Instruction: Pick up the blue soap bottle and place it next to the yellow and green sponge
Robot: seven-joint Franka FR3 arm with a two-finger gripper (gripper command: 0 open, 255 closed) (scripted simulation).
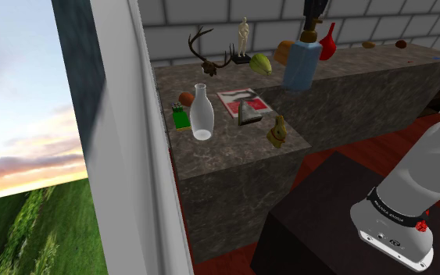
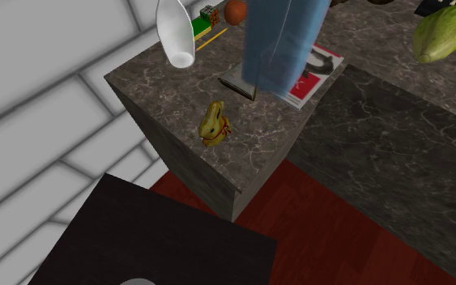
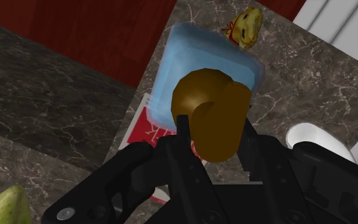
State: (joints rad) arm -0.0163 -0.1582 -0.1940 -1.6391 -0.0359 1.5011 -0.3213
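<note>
Blue soap bottle (image 1: 302, 66) is hanging above the counter (image 1: 241, 152), gripper (image 3: 216, 124) pinching its brown pump cap (image 3: 199, 95), likely for clearing the clear bottle (image 1: 201, 113) toward the yellow-green sponge (image 1: 180, 116).

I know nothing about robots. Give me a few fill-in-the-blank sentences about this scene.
The jaws hold the blue soap bottle by its ___ pump top.
The bottle hangs in the air ___ the counter.
The yellow and green sponge lies beside an ___ ball.
Missing words: brown, above, orange.
</note>
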